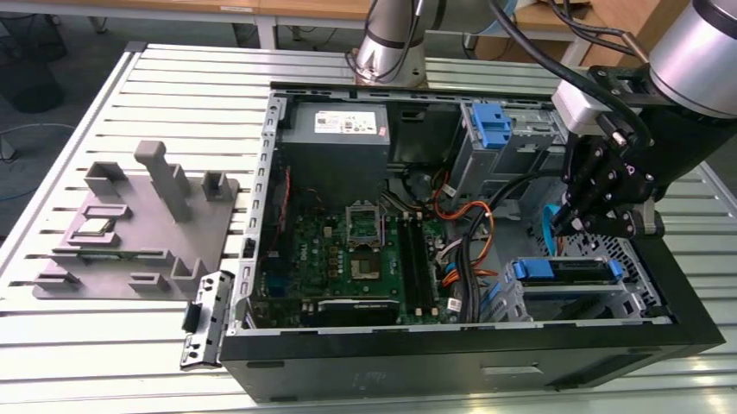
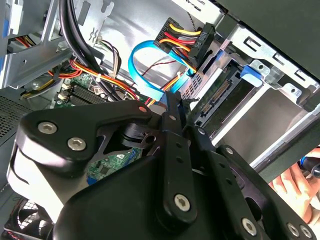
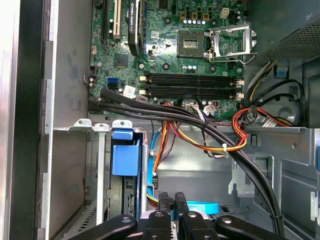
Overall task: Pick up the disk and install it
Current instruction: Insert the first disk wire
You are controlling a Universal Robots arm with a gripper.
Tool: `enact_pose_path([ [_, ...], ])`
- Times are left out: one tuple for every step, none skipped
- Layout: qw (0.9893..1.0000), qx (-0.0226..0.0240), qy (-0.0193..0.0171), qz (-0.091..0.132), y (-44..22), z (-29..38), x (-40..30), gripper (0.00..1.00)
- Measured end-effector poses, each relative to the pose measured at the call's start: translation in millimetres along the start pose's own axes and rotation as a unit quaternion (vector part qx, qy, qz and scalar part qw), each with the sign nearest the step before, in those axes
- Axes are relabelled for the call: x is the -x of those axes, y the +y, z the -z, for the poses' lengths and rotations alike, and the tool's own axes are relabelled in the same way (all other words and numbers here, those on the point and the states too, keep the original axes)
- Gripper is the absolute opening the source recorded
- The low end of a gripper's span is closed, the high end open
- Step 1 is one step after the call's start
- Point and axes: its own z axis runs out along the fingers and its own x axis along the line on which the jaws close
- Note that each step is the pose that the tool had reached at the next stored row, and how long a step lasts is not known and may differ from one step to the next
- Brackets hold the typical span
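The disk (image 1: 564, 271) lies flat in the drive cage (image 1: 645, 297) at one corner of the open computer case (image 1: 461, 375), with blue rails along its sides. The end effector (image 1: 563, 227) hangs inside the case just beside that cage, its fingers (image 3: 166, 204) drawn together, close by a blue flat cable (image 2: 142, 76) and apart from the disk. The case rests on the slatted tabletop (image 1: 116, 345)

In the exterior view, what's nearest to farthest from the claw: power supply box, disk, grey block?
1. Disk, right beside the claw.
2. Power supply box, back corner of the case.
3. Grey block, outside the case, exterior view's left.
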Motion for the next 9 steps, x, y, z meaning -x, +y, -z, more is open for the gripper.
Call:
enact_pose_path([
  [1.0, 0.0, 0.0, 0.0, 0.0, 0.0, 0.0, 0.16],
  [1.0, 0.0, 0.0, 0.0, 0.0, -0.1, 0.0, 0.16],
  [1.0, 0.0, 0.0, 0.0, 0.0, -0.1, 0.1, 0.16],
  [1.0, 0.0, 0.0, 0.0, 0.0, -0.1, 0.1, 0.16],
  [1.0, 0.0, 0.0, 0.0, 0.0, -0.1, 0.1, 0.16],
  [1.0, 0.0, -0.0001, 0.0, 0.0, 0.1, 0.1, 0.16],
  [1.0, 0.0, 0.0001, 0.0, 0.0, 0.6, 0.1, 0.16],
  [1.0, 0.0, 0.0001, 0.0, 0.0, 1.2, 0.2, 0.16],
  [1.0, 0.0, 0.0001, 0.0, 0.1, 1.9, 0.2, 0.16],
])
